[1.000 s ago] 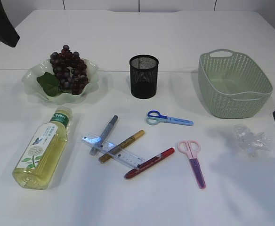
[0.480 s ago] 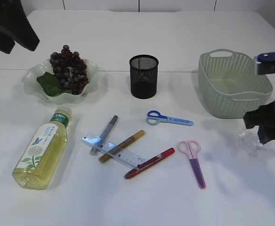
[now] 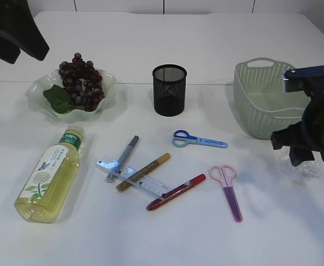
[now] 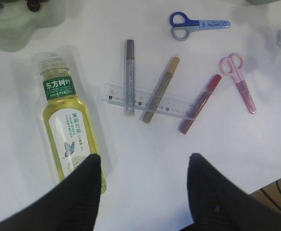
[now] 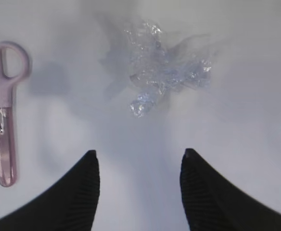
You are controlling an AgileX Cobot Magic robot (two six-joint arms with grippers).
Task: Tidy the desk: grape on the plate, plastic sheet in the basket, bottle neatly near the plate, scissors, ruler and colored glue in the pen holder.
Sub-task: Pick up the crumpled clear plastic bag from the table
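While the grapes [image 3: 81,80] already sit on the green plate [image 3: 40,91], left of the pen holder [image 3: 169,90], nothing else looks sorted yet. Pen holder looks empty from here, as far as its mesh shows, and so does the basket [image 3: 273,100] to its right. Tea bottle [image 3: 51,174] lies on its side on the table [image 3: 162,33], front-left of the pen holder, below the plate, not stood up. Clear ruler [image 3: 133,178] lies in front of the pen holder with the silver glue pen [image 3: 123,158] and gold glue pen [image 3: 143,172] crossing it; the red glue pen [image 3: 176,192] touches its right end. Blue scissors [image 3: 198,139] are just front-right of the pen holder, pink scissors [image 3: 227,191] further forward. Crumpled plastic sheet [image 5: 162,74] is on the table front-right of the pen holder, below the basket. Right hand [image 5: 138,166] hangs over it, fingers apart, holding nothing, sheet not between them. Left hand [image 4: 143,166] is up over the bottle/pen area, fingers apart, empty. My read: one of six items done, plastic sheet is the step in hand.
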